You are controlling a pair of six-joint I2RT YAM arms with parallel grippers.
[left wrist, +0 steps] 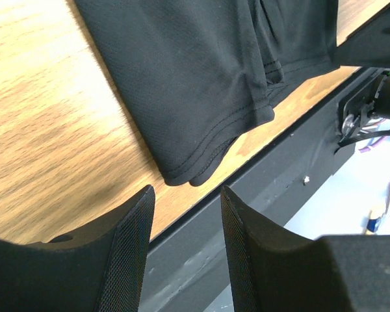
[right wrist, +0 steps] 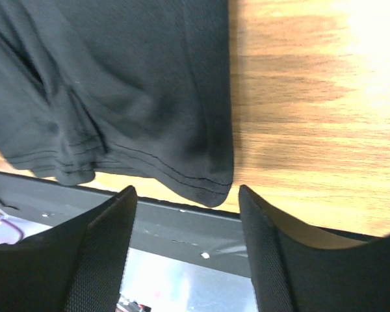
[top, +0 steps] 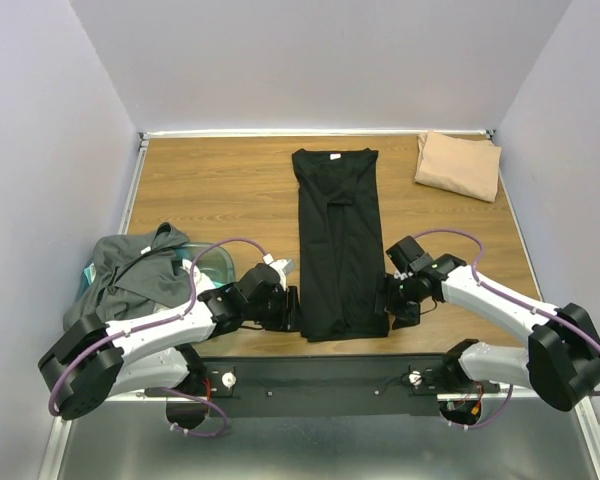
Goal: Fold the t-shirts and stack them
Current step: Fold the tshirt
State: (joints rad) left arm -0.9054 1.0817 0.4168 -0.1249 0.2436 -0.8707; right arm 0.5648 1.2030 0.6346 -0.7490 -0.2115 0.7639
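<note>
Step in hand: judging from the layout, going for the two near corners of the black t-shirt [top: 338, 240], readying a fold end over end toward the collar.
Black t-shirt: lying as a long narrow strip down the middle of the tabletop [top: 220, 190], sleeves turned in, collar at the far end, hem [top: 345, 333] at the near edge, just beside the black mounting rail [top: 320, 375].
Left hand [top: 292, 308]: hovering low just beside the left hem corner, fingers [left wrist: 130, 247] standing apart, gripping nothing.
Right hand [top: 390, 300]: hovering just beside the right hem corner, fingers [right wrist: 104, 253] standing apart, cloth not yet between them.
Doing it well: sliding one finger under each corner and pinching every layer of the doubled hem, not just the top one; closing both sides evenly; lifting together and carrying the hem straight up the strip, keeping the edge taut and square to the sides.
Watching for: catching only one layer and peeling the side folds open; snagging a finger on the rail at the tabletop's edge; dragging the whole strip instead of lifting it.
Tan t-shirt [top: 458, 165]: lying folded at the far right corner, well apart, likely serving as the stack.
Grey t-shirt [top: 130, 270]: heaped over the teal tub [top: 218, 262] at the left, waiting unfolded.
</note>
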